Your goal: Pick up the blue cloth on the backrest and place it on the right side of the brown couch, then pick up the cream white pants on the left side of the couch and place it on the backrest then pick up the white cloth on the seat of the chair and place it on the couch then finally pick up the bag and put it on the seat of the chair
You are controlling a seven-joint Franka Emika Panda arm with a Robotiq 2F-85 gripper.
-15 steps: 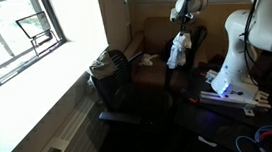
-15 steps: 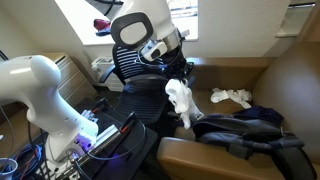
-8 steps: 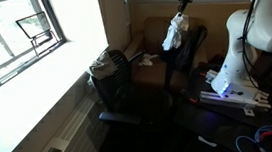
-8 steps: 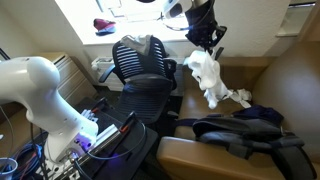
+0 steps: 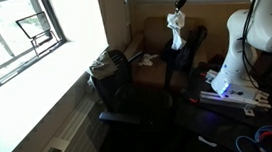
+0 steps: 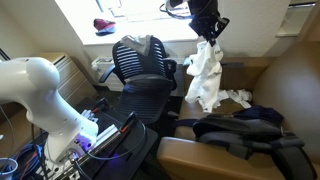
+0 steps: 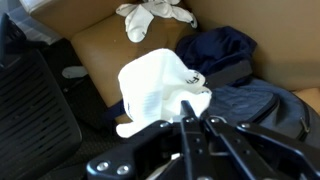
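The brown couch is taking up the far side of the room, its tall back against the wall in an exterior view. The black chair is standing just beside it, nearer the window. A pale garment is draping over the top of its mesh backrest. The white robot base is sitting near the couch, farther from the window than the chair.

On the couch seat the black bag is lying close to the near padded arm. A navy cloth is lying just behind it, and a crumpled white item is resting farther back. In the wrist view a strip of bare brown seat is showing between the chair's mesh and the navy cloth. That strip is the open room on the seat.

The white cloth is hanging free in the air, high above the gap between chair and couch, touching neither. Its lower hem is dangling over the couch's chair-side edge. The end effector is gripping it directly from above, fingers pinched narrow on the cloth's top fold. Both exterior views are showing this. From the wrist view the cloth is bunching just past the closed end effector, over the bare brown strip.
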